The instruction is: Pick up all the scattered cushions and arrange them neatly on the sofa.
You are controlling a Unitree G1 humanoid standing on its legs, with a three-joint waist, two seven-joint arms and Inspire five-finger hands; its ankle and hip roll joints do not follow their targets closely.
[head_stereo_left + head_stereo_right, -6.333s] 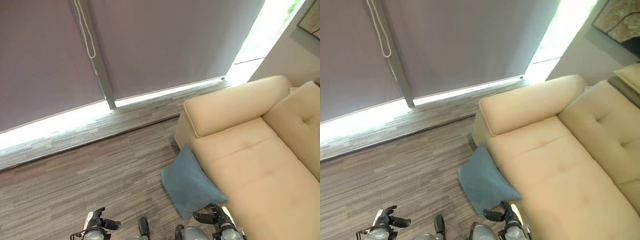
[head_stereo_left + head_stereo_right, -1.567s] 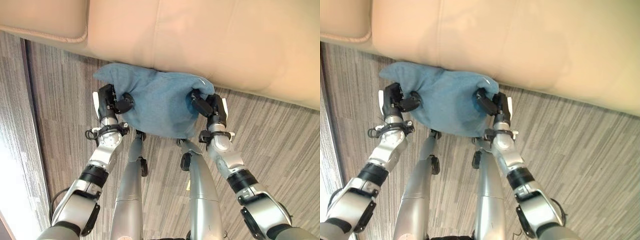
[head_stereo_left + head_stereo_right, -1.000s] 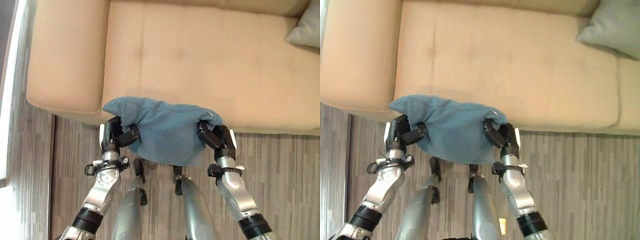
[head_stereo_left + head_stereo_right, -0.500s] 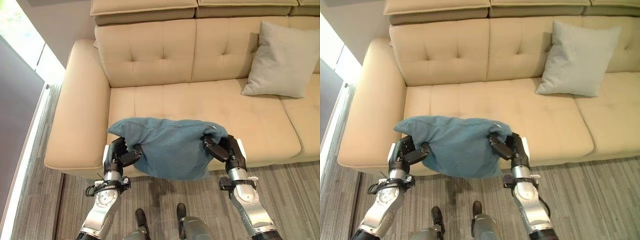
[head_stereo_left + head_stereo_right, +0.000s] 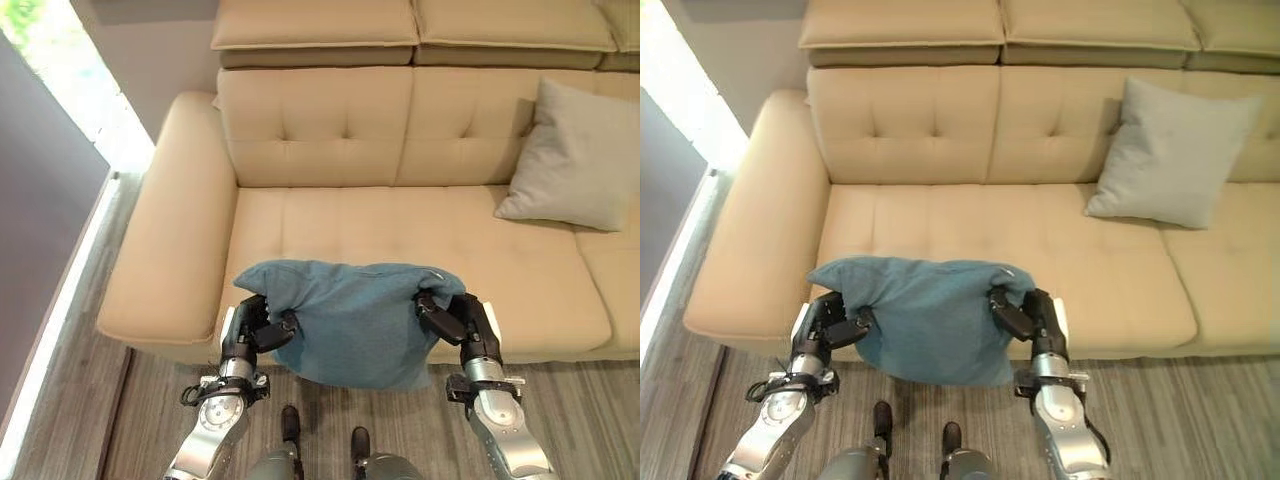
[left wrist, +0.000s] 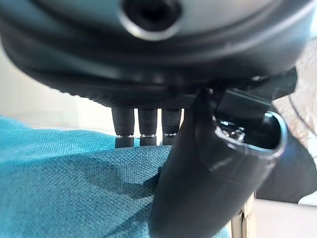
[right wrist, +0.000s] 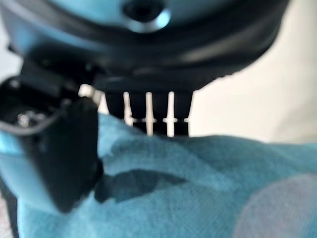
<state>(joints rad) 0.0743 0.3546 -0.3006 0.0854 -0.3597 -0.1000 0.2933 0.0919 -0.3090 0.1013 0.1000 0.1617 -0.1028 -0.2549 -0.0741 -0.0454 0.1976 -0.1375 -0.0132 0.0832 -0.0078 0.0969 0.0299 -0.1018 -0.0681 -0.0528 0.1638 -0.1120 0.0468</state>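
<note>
Both hands, left (image 5: 245,330) and right (image 5: 462,325), are gripping the blue cushion (image 5: 355,320) by its ends, lying crosswise low in frame, the sofa (image 5: 400,225) seat just above.

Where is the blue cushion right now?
The blue cushion hangs between the left robot hand and the right robot hand, at the front edge of the sofa.

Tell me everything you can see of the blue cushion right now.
The blue cushion is a soft teal pillow of woven-looking cloth, slumped and creased. It hangs between the left hand and the right hand, each pinching an upper corner between thumb and fingers. It is held off the floor at the front edge of the beige sofa; its lower edge droops in front of the seat.
</note>
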